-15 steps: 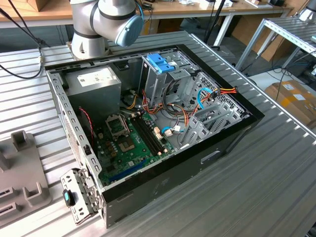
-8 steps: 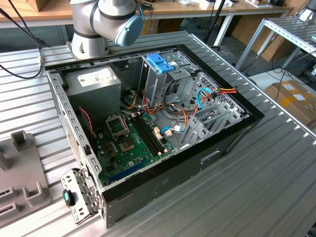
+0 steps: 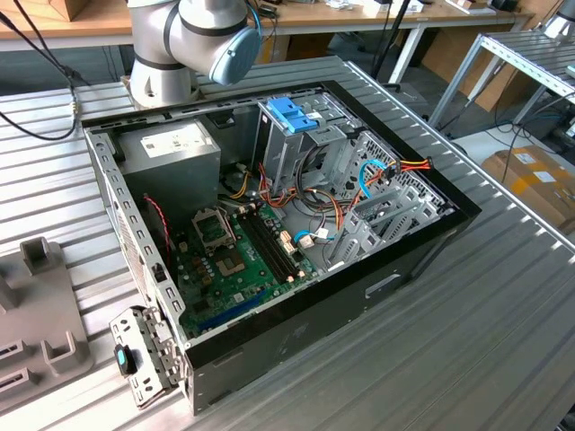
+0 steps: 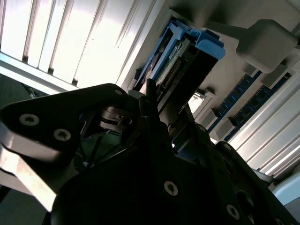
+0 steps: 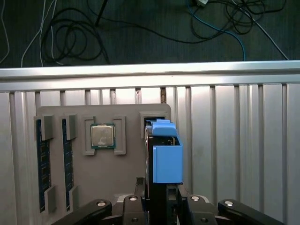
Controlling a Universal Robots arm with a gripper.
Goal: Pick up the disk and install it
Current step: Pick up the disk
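Holds in the closed black hand [image 5: 161, 201] the flat silver-grey metal disk with blue plastic rails [image 5: 166, 159], on edge over the grey holder plate [image 5: 126, 173] on the ribbed metal surface [image 5: 234, 154] — seems dense, rigid, shock-sensitive — best gripped mid-body, off the connector pins [image 4: 171, 70].

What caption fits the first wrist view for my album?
Pincer gripping the blue-railed disk upright over a grey tray holding a processor chip.
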